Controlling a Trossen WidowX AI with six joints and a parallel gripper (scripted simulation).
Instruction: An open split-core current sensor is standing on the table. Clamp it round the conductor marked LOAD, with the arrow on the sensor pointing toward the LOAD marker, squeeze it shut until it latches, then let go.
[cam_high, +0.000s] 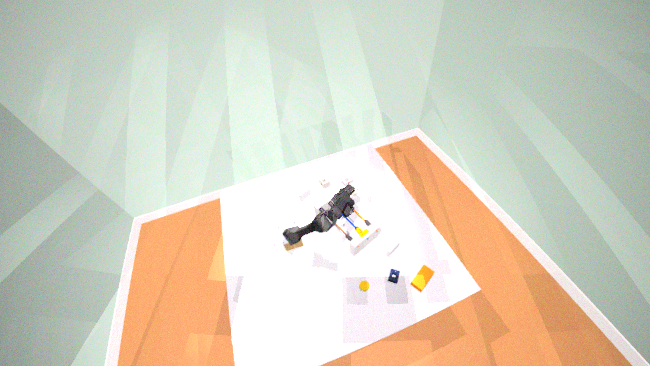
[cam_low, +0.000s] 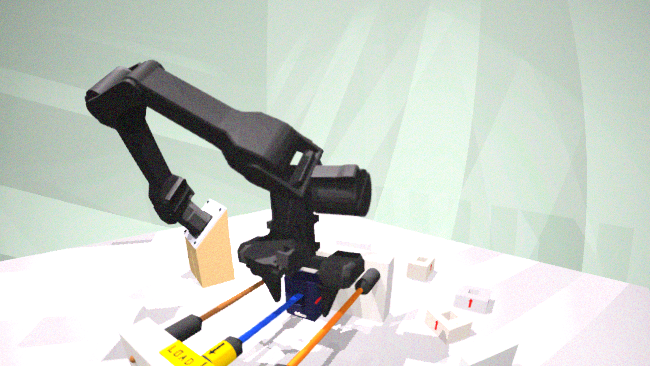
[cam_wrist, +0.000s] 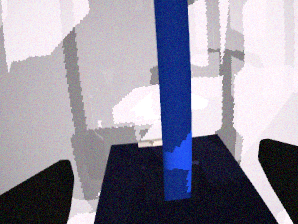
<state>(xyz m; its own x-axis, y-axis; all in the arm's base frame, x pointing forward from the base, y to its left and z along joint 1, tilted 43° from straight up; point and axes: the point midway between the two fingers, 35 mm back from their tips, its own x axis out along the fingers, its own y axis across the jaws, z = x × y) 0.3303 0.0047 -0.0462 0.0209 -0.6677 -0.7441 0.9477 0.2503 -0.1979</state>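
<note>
The dark navy sensor (cam_low: 309, 286) (cam_wrist: 135, 185) surrounds the blue conductor (cam_low: 267, 320) (cam_wrist: 173, 75) (cam_high: 350, 221), the middle one of three. This conductor carries the yellow LOAD marker (cam_low: 181, 353) (cam_high: 362, 232) and a black arrow on its yellow sleeve. A red mark on the sensor's side is partly visible; which way it points I cannot tell. The sensor looks upright; whether its latch is engaged does not show. My gripper (cam_low: 301, 307) (cam_wrist: 169, 161) is open, its fingers on either side of the sensor, with gaps showing in the wrist view.
A brown wire (cam_low: 232, 302) and an orange wire (cam_low: 330, 325) flank the blue one. A white end panel (cam_high: 366, 239) holds them. Pale blocks with red arrows, one of them (cam_low: 420, 269) farther back, stand to the right. A navy block (cam_high: 394, 278), orange box (cam_high: 422, 278) and yellow disc (cam_high: 364, 285) lie beyond.
</note>
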